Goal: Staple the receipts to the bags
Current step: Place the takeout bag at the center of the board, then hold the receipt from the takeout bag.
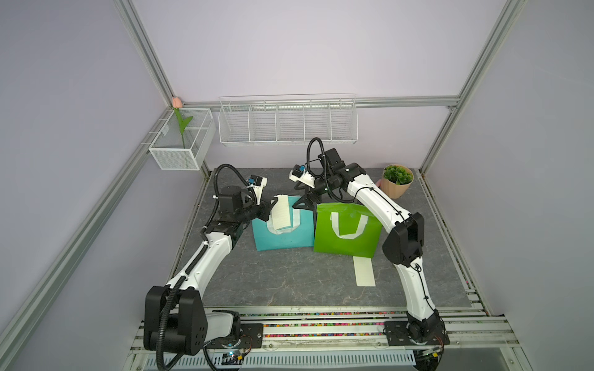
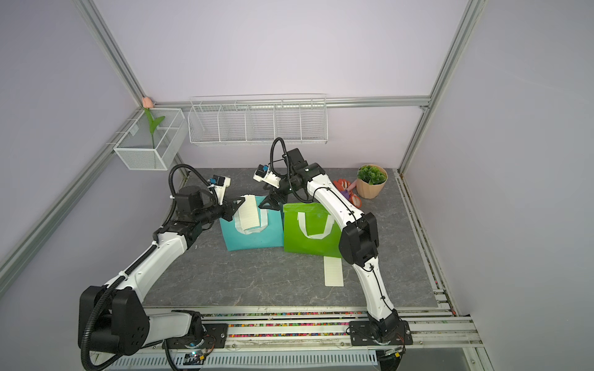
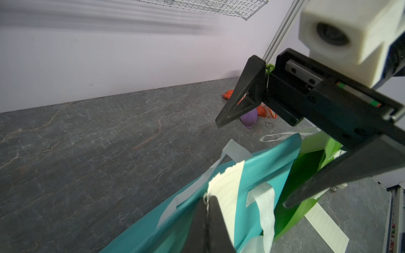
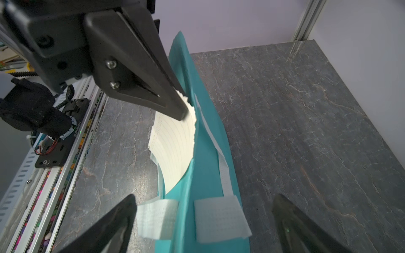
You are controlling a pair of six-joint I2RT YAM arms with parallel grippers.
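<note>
Left tool [image 1: 272,208] clamps receipt [image 1: 280,213] onto teal bag [image 1: 283,237] rim; right tool [image 4: 203,195], jaws spread wide, straddles that rim; green bag [image 1: 347,237] just beside.

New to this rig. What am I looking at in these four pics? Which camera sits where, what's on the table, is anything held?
The machine is a pair of robot arms, a left arm and a right arm. They are mounted at the near edge of the table, and each ends in a two-finger gripper.

Two pictures come from one stereo camera overhead; they show nearly the same whole scene. The other two come from a camera on each arm's wrist, looking along its fingers.

On the table lie a teal bag and a green bag. A loose receipt lies at the green bag's near edge, and a plant pot stands at the back.

The left gripper is shut on the held receipt, pinching it at the teal bag's top edge. The right gripper stands open astride that edge, gripping nothing.
</note>
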